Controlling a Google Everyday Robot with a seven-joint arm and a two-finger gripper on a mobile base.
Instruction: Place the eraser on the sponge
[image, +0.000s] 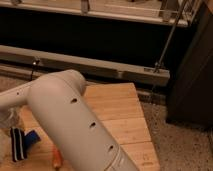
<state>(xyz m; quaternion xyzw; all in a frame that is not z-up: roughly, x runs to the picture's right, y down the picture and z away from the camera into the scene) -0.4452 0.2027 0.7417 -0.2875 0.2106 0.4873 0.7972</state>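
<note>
The robot's big white arm (75, 125) fills the lower middle of the frame and reaches toward the left edge across a light wooden table (115, 110), hiding much of the tabletop. The gripper (8, 124) appears to be the pale, smeared shape at the far left edge, just above the task's things. It is slightly open and opening, but whether it is pinching something cannot be told here. In the lower left corner sits the eraser (17, 144), a black block with white stripes running top to bottom in the frame. Right against its right side is the blue sponge (32, 140), which shows as a bright wedge partly covered by the eraser's edge. The two touch or overlap, but it is not clear whether the eraser rests on the sponge, leans on it or stands just in front of it. That would fit an eraser being carried in over the pad, and equally one already let down at its edge. The gripper's place close above the pair makes sense either way, since the work lies in that corner. An orange carrot (57, 159) pokes out under the arm near the bottom edge, just right of the sponge and apart from it. Because the sponge is soft and small, a block set off-centre on it would probably tip, so the overlap matters.
</note>
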